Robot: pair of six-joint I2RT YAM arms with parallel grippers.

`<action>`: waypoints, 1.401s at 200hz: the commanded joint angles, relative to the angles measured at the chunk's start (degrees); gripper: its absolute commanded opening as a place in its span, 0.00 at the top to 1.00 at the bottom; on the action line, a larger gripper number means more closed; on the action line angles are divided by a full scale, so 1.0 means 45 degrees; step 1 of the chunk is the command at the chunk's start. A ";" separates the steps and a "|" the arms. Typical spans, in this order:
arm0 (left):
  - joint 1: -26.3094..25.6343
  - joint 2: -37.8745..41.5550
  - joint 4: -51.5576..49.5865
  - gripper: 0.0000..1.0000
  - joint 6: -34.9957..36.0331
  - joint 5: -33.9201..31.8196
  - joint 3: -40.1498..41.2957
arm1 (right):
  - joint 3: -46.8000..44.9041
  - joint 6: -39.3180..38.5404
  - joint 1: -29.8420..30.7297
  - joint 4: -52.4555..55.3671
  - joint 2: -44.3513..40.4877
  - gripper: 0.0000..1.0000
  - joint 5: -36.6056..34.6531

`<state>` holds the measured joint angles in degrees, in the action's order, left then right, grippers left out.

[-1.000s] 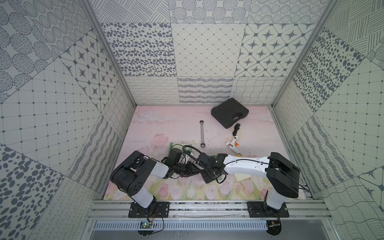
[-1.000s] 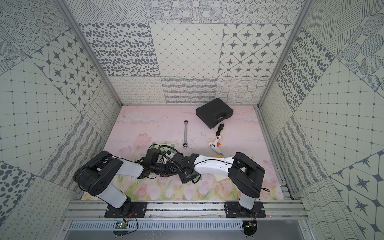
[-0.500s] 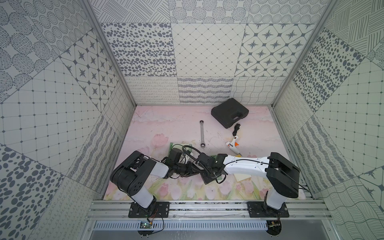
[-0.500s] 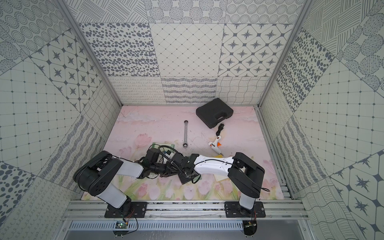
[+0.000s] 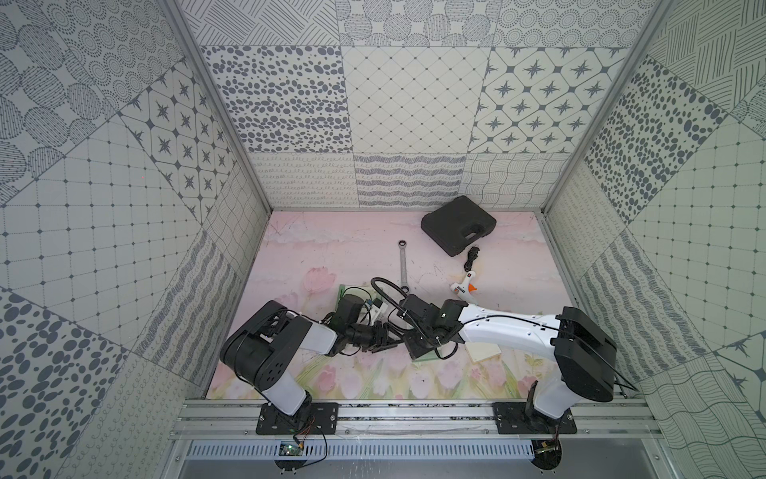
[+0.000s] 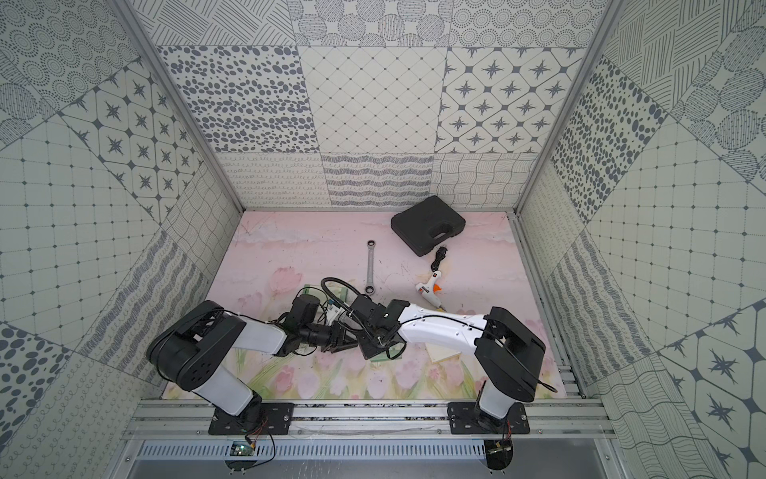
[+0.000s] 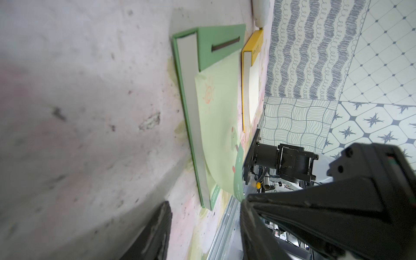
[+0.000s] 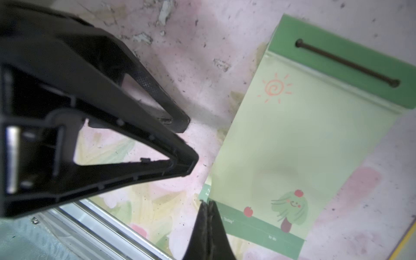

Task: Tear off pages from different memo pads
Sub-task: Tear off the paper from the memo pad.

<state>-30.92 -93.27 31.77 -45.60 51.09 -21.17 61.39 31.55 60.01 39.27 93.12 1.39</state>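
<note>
A pale green memo pad (image 8: pixel 288 33) with a dark slit lies flat near the front rail; only a sliver of it (image 5: pixel 427 360) shows in a top view. My right gripper (image 8: pixel 208 203) is shut on the near corner of its top page (image 8: pixel 304 139), which curls up off the pad (image 7: pixel 216 42). The left gripper (image 7: pixel 204 225) is open and holds nothing; it hovers just beside that page (image 7: pixel 216 123), its fingertips (image 8: pixel 182 123) over the mat. The cream pad (image 7: pixel 253 85) with a yellow header lies just beyond (image 5: pixel 483 350). Another green pad (image 5: pixel 348 290) is partly hidden behind the left wrist.
A black plastic case (image 5: pixel 458 226) sits at the back right, with a wrench (image 5: pixel 403 265), a black cable (image 5: pixel 470 259) and a white glue gun (image 5: pixel 466 286) mid-mat. The metal front rail (image 5: pixel 414 410) runs close to the pads. Both arms crowd the front centre.
The left gripper's jaws have spread apart. The right gripper's jaws have closed together. Only the right arm has visibly shifted.
</note>
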 commanded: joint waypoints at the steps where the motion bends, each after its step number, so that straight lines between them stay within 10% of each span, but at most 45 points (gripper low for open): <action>1: -0.0249 -0.0269 -0.1669 0.46 0.0438 -0.1471 -0.0036 | 0.0065 -0.0407 -0.0380 0.0037 -0.0519 1.00 0.0444; 216: -0.1138 -0.1909 -0.1693 0.61 0.0617 -0.1536 -0.1508 | -0.0806 -0.1408 -0.1615 -0.0988 -0.1342 1.00 0.1595; 280: -0.1132 -0.2019 -0.1589 0.60 0.0565 -0.1867 -0.1545 | -0.1576 -0.2587 -0.1553 -0.1232 -0.2265 0.32 0.0936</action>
<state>-35.62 -101.12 32.91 -44.47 51.62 -28.05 55.61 23.42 52.95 35.57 85.43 7.38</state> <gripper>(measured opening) 0.399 0.621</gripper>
